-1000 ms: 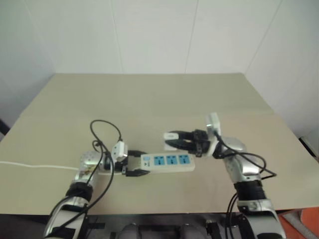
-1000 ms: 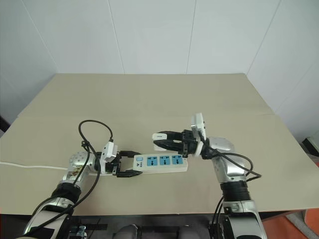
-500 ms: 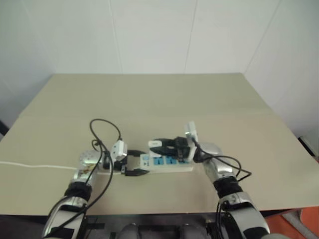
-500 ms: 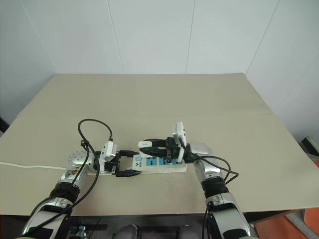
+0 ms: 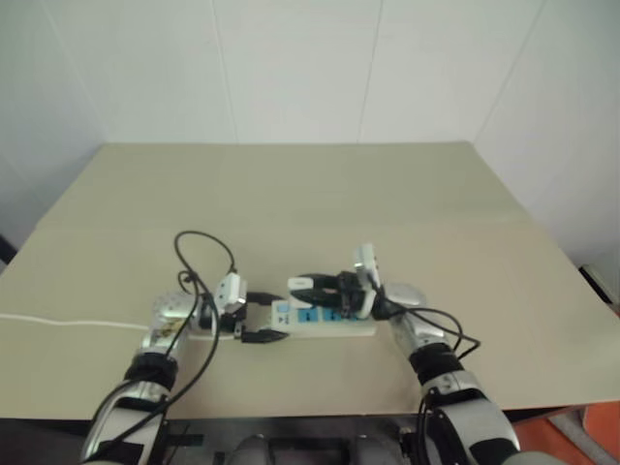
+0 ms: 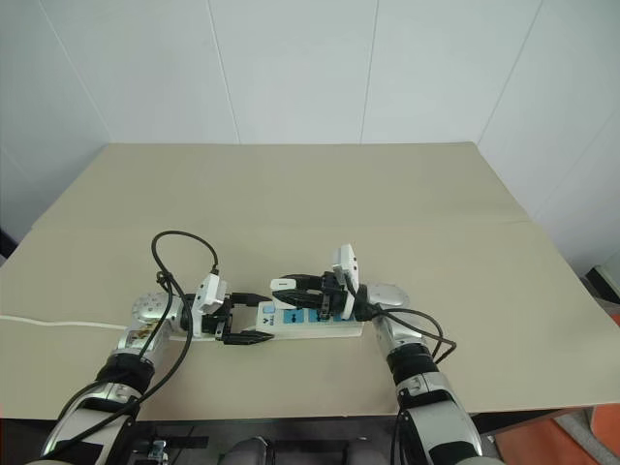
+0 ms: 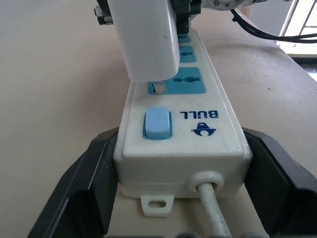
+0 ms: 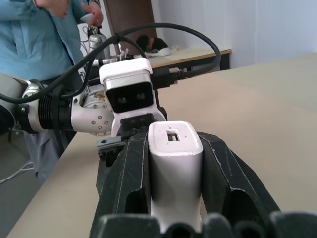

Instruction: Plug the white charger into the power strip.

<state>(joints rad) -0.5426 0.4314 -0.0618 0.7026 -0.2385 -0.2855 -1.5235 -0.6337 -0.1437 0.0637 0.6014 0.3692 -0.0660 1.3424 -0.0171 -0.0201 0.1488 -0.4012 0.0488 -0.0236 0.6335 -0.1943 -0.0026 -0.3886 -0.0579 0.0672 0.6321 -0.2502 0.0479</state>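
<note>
- Step in hand: insertion. The small white rectangular plastic charger block (image 7: 144, 37) is poised directly over the blue outlet face nearest the switch on the long white plastic power strip (image 7: 200, 124). In the left wrist view a short metal prong at the charger's underside sits at the outlet's slot; whether it has entered cannot be told.
- Location of task items: the power strip lies flat on the beige table (image 6: 291, 194), near the front edge and roughly midway between the left and right edges. Its thin white cord (image 6: 58, 325) trails off toward the left edge.
- Left gripper (image 6: 245, 321): its two black fingers are spread wide and bracket the switch end of the power strip, one along each long side. Contact with the casing looks likely on both sides but is not certain. The forearm lies low over the table, the gripper pointing across toward the right.
- Right gripper (image 8: 174, 163): its black fingers are pinched on the charger's two flat sides, holding it with the prongs downward. The arm reaches in from the right, the gripper roughly level and pointing left over the strip.
- Next move, as judged: a straight downward press, prongs kept square to the slots, while the left gripper steadies the strip.
- Risk, as judged: a tilted charger may jam or skid the strip.
</note>
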